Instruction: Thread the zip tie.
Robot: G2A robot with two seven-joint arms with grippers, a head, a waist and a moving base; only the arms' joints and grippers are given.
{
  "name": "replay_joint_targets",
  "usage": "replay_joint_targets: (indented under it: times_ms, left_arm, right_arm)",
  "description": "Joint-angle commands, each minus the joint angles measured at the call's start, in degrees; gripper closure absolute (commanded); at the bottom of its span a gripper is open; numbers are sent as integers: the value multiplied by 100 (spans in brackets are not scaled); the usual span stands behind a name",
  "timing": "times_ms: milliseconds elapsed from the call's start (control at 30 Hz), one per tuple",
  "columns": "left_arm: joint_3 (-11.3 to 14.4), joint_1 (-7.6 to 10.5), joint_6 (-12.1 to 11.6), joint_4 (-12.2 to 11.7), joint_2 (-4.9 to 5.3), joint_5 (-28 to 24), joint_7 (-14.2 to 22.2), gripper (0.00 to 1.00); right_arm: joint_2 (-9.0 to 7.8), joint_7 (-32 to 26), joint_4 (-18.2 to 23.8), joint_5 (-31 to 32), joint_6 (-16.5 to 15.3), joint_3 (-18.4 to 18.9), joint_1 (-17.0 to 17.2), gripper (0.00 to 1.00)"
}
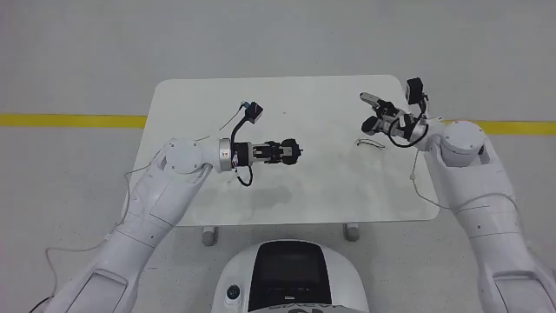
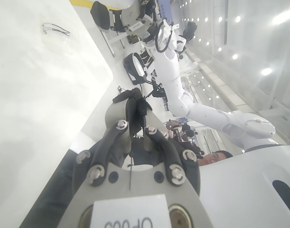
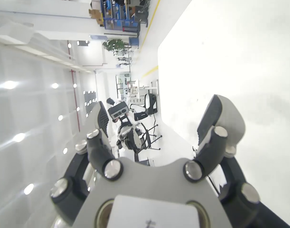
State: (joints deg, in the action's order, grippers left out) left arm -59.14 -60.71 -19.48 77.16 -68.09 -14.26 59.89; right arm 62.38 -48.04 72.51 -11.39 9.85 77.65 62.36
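Note:
My left gripper (image 1: 298, 151) hovers over the middle of the white table (image 1: 287, 200), pointing toward the right arm. In the left wrist view its fingers (image 2: 135, 110) are shut on a thin black zip tie (image 2: 130, 174) that runs back between them toward the wrist. A few loose zip ties (image 1: 369, 143) (image 2: 55, 29) lie on the table's right part. Just beyond them my right gripper (image 1: 367, 113) (image 3: 156, 117) is held above the table, open, with nothing between its fingers (image 3: 212, 117). It faces the left gripper (image 3: 128, 138).
The table's right edge (image 1: 430, 183) runs close beside the right arm. Open tabletop lies just past the left gripper's tip. Open tabletop stretches between the two grippers and along the front edge.

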Motion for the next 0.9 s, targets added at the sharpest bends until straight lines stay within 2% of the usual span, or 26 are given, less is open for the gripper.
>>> replay_joint_targets:
  times_ms: [0,33,100,167,433,500,567,667,700,867]
  left_arm:
    - [0,0,0,0,0,0,0,100]
    - [0,0,0,0,0,0,0,100]
    - [0,0,0,0,0,0,0,100]
    - [0,0,0,0,0,0,0,100]
    - [0,0,0,0,0,0,0,100]
    - [0,0,0,0,0,0,0,100]
    - [0,0,0,0,0,0,0,100]
    - [0,0,0,0,0,0,0,100]
    - [0,0,0,0,0,0,0,100]
    - [0,0,0,0,0,0,0,100]
  right_arm:
    - [-18,119,180,136,528,13,12,0]
    - [-30,225,317,310,783,-5,8,0]
    - [-40,361,479,525,963,-65,65,0]
    - [-51,424,498,828,963,-187,125,0]
    - [-50,466,438,854,963,-200,139,0]
    - [-59,554,509,996,770,-213,189,0]
    - [-97,372,582,1317,494,-237,163,0]
    - [-173,72,580,1991,197,-249,10,0]
    - [-202,-85,599,2262,6,-275,-58,0]
    - [-286,-674,480,3052,-637,-390,-344,0]
